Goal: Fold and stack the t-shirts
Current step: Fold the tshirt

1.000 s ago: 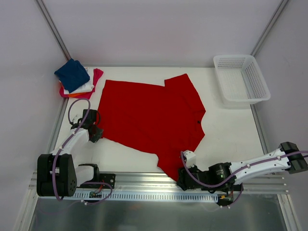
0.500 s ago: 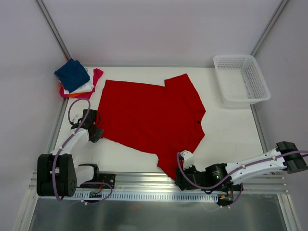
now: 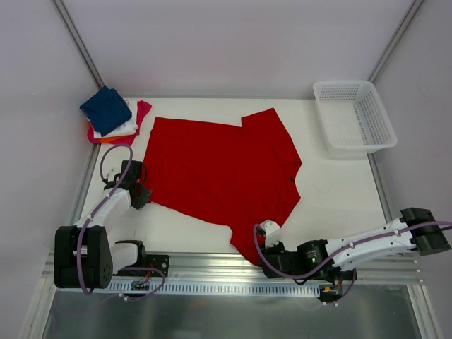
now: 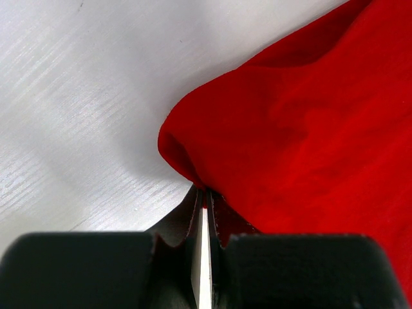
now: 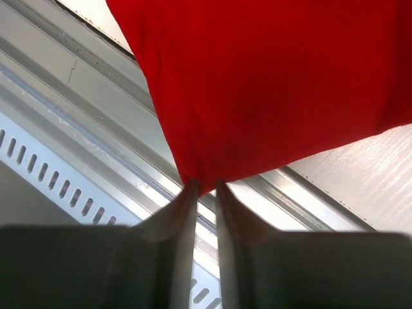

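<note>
A large red t-shirt (image 3: 219,169) lies spread flat across the middle of the table. At its left edge, low on the table, my left gripper (image 3: 145,195) is shut on a fold of the hem (image 4: 193,174), its tips pressed together (image 4: 205,196). My right gripper (image 3: 257,257) sits at the shirt's near corner by the front rail. Its jaws stand a narrow gap apart, with the pointed corner of the red cloth (image 5: 257,96) between the tips (image 5: 206,187). A stack of small folded t-shirts (image 3: 113,116), navy on top of white, orange and magenta, sits at the back left.
A white mesh basket (image 3: 342,86) stands at the back right corner. A slotted metal rail (image 3: 212,286) runs along the near edge under the right gripper. Bare white table (image 3: 339,198) shows to the right of the shirt and in front of its left half.
The right arm has stayed at the shirt's near corner, and its jaws have narrowed onto it. The left arm and the shirt have not moved.
</note>
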`<state>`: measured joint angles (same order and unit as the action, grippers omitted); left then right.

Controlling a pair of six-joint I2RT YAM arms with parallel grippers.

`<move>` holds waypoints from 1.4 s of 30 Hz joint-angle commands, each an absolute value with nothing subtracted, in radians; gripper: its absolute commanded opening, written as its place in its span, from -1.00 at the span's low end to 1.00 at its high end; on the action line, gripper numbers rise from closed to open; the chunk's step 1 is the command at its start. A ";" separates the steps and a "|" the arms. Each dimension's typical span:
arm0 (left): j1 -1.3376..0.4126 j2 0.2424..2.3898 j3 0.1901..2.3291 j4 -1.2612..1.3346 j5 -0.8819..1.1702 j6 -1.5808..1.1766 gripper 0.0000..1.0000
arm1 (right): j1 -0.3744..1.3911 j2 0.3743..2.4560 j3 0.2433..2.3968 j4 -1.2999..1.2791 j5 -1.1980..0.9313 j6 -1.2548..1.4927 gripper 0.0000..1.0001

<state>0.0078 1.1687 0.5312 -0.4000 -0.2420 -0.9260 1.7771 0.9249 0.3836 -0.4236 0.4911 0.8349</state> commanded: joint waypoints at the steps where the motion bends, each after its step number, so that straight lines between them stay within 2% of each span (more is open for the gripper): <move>1: 0.011 1.161 0.526 -0.393 -0.225 -0.911 -1.00 | 1.773 0.927 0.416 -0.416 0.517 0.838 -0.71; 2: 0.009 1.161 0.526 -0.391 -0.227 -0.911 -1.00 | 1.773 0.925 0.414 -0.414 0.518 0.838 -0.76; 3: 0.011 1.161 0.526 -0.391 -0.226 -0.913 -1.00 | 1.772 0.922 0.411 -0.414 0.522 0.839 -0.91; 5: 0.011 1.161 0.525 -0.391 -0.225 -0.913 -1.00 | 1.772 0.917 0.410 -0.414 0.523 0.842 -0.99; 14: 0.005 1.157 0.534 -0.391 -0.219 -0.894 -1.00 | 1.755 0.859 0.459 -0.491 0.574 0.804 -0.99; 21: 0.006 1.091 0.545 -0.391 -0.209 -0.873 -1.00 | 1.668 0.785 0.529 -0.569 0.606 0.701 -0.99; 31: -0.026 1.043 0.633 -0.413 -0.190 -0.847 -1.00 | 1.399 0.747 0.643 -0.617 0.574 0.474 -0.99; 38: -0.028 1.043 0.664 -0.416 -0.196 -0.836 -1.00 | 1.128 0.773 0.733 -0.614 0.480 0.341 -0.99; 42: -0.028 1.040 0.669 -0.416 -0.198 -0.830 -1.00 | 1.068 0.796 0.750 -0.614 0.410 0.324 -1.00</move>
<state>-0.0200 1.0595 0.6327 -0.4053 -0.1974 -0.8513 1.0897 0.7845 0.7139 -0.5961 0.4801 0.3836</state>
